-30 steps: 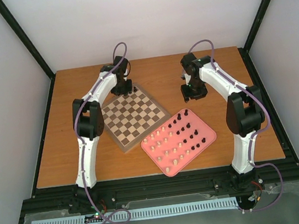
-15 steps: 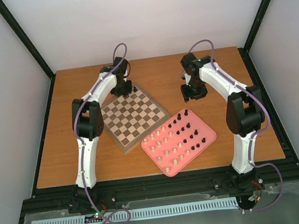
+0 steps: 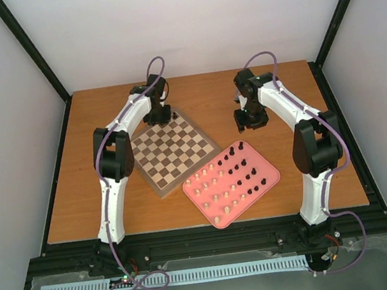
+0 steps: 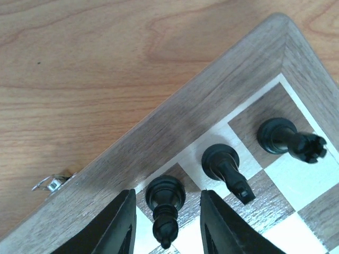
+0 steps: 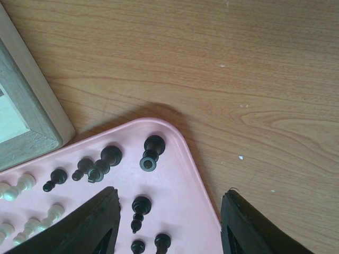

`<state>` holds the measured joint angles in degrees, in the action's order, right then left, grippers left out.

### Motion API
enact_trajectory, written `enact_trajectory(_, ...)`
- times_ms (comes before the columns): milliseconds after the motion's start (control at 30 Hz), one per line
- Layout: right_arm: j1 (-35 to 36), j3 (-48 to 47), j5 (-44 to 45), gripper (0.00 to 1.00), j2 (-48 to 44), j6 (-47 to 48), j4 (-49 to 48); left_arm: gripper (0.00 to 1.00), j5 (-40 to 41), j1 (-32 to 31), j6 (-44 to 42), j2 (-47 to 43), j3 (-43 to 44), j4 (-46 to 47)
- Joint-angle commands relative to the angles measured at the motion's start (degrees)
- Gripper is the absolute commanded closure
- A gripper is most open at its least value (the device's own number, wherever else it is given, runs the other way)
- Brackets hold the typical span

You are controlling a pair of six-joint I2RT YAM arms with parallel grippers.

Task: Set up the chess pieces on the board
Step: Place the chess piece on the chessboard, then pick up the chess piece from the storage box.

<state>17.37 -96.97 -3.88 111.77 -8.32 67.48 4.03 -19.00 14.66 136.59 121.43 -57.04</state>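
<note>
The board lies left of centre on the table. Three dark chess pieces stand along its far corner: a rook, a second piece and a bishop. My left gripper is open and straddles the bishop, with a gap on each side of it. From above, that gripper sits at the board's far corner. My right gripper is open and empty above the far corner of the pink tray. The tray holds dark pieces and cream pieces.
The pink tray lies right of the board, its left edge close to the board's near right side. A small metal clasp sticks out from the board's edge. Bare wooden table surrounds both.
My left gripper's jaws have parted from the dark bishop, which now stands free on the board. The right arm has not moved.
</note>
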Motion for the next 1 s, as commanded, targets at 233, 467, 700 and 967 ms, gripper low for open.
enact_trajectory(233, 2.06, 7.02, -2.28, 0.45, -1.86, 0.12, -1.56, 0.53, -0.92, 0.46, -1.31, -8.10, -1.54, -1.69)
enact_trajectory(467, 2.68, 6.73, -3.15, 0.46, 0.13, -0.31, -2.69, 0.49, -0.44, 0.45, -1.47, -11.95, -2.54, -2.84)
enact_trajectory(700, 2.77, 6.07, -2.74, 0.49, 3.23, -0.15, -3.73, 0.49, 0.13, 0.46, -1.61, -14.71, -4.16, -3.58)
enact_trajectory(967, 2.77, 4.61, -1.90, 0.56, 6.09, -0.73, -5.18, 0.49, 1.45, 0.47, -1.80, -19.18, -7.34, -3.35)
